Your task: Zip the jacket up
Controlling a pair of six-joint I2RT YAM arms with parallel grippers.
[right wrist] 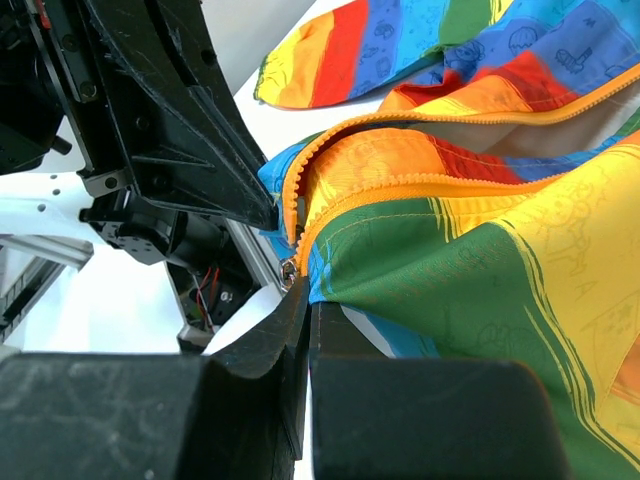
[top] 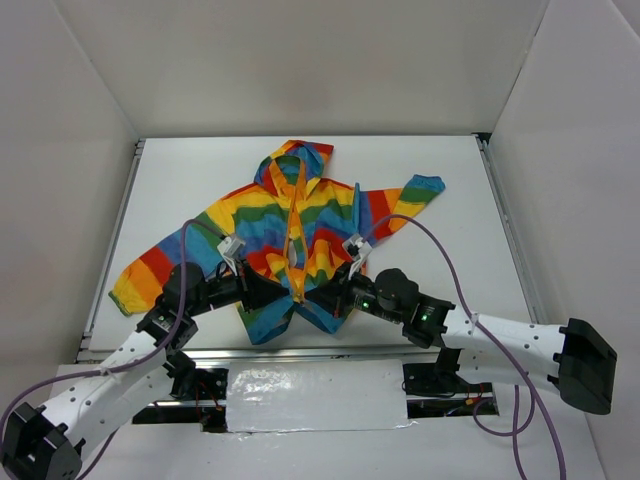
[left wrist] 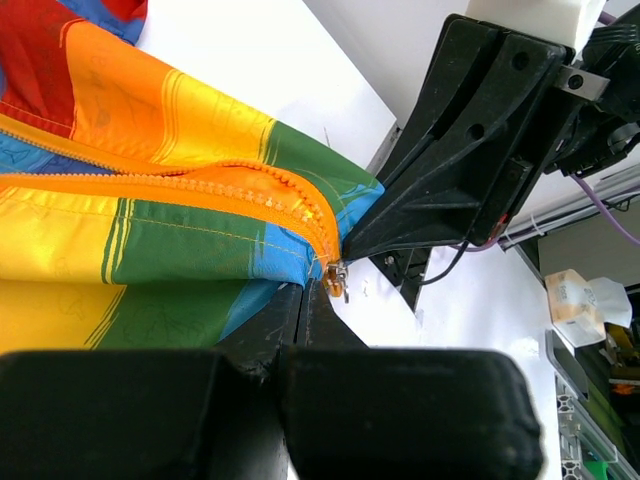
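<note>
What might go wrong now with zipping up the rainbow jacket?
Both sets of jaws are shut on the jacket at its bottom edge, very close together, so they might bump. The cloth is bunched beside the zipper, so it may catch in the teeth. The thin pinch near the zipper's metal end could slip.

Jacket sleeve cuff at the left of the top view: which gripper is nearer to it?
Left. The left gripper is shut on the jacket hem between the cuff and the zipper; the right gripper is shut on it beyond the zipper, farther off.
</note>
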